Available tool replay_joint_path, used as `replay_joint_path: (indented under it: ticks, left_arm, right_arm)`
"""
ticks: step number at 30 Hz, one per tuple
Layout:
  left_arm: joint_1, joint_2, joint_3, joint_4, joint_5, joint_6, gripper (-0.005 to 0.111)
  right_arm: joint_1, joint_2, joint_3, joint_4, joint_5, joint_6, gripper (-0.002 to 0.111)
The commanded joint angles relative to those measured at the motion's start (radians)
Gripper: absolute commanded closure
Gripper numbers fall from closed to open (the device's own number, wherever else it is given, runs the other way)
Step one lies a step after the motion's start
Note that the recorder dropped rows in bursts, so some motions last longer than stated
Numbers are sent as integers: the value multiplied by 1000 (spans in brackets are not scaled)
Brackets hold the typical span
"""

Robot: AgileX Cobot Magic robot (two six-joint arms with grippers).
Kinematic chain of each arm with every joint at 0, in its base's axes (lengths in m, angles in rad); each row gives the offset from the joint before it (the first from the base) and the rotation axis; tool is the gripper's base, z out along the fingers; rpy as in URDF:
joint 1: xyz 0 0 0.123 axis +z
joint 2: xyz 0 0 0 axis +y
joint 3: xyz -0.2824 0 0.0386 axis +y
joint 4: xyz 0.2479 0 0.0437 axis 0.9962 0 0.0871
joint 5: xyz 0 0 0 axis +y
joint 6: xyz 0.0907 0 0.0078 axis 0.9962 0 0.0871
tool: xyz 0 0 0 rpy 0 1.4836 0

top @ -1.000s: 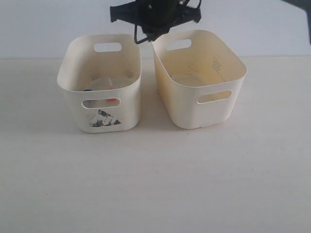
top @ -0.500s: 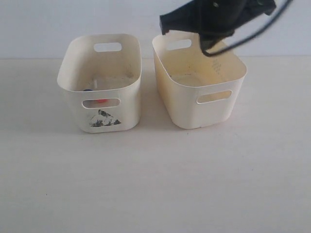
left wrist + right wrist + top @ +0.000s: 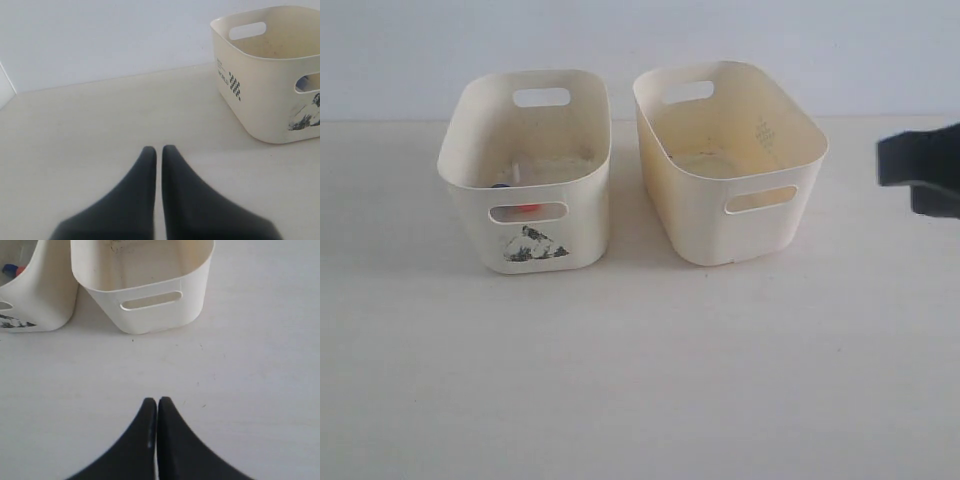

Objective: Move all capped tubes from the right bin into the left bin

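My right jaws are pressed together tip to tip with nothing between them, hanging over bare tabletop [image 3: 240, 390]. Straight ahead of them stands the right bin [image 3: 150, 315], apart from the tips. Its slotted end wall faces me and its long axis runs away from me. What I can see of its floor is plain cream with no cap on it, though the far end is cut off from my view. Just beside it is the left bin [image 3: 35, 300], and there the capped tubes [image 3: 12, 269] lie low inside: a dark blue cap and an orange-red one next to it. Only the caps show, so I cannot tell which way the tubes point. My left jaws are likewise closed and empty, with the left bin ahead of them and well apart. I judge the right jaws the nearer pair to the right bin, with nothing there to fetch.
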Motion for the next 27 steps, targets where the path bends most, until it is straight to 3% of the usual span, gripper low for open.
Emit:
replay_joint_path:
  ticks: [1,18,22,27]
  left_arm:
    - [1,-2,-4,-1,-16,-12,102]
    - [1,-2,-4,-1,-16,-12,102]
    - [1,-2,-4,-1,-16,-12,102]
    - [1,-2,-4,-1,-16,-12,102]
  right_arm:
    - [0,-141,22,8,52,10,108]
    - [-4,-391,23,-37,54,-88,108]
    - [-56,-518,38,-64,35,-100,108]
    - [-174,-700,175,-74,-75,-94,108]
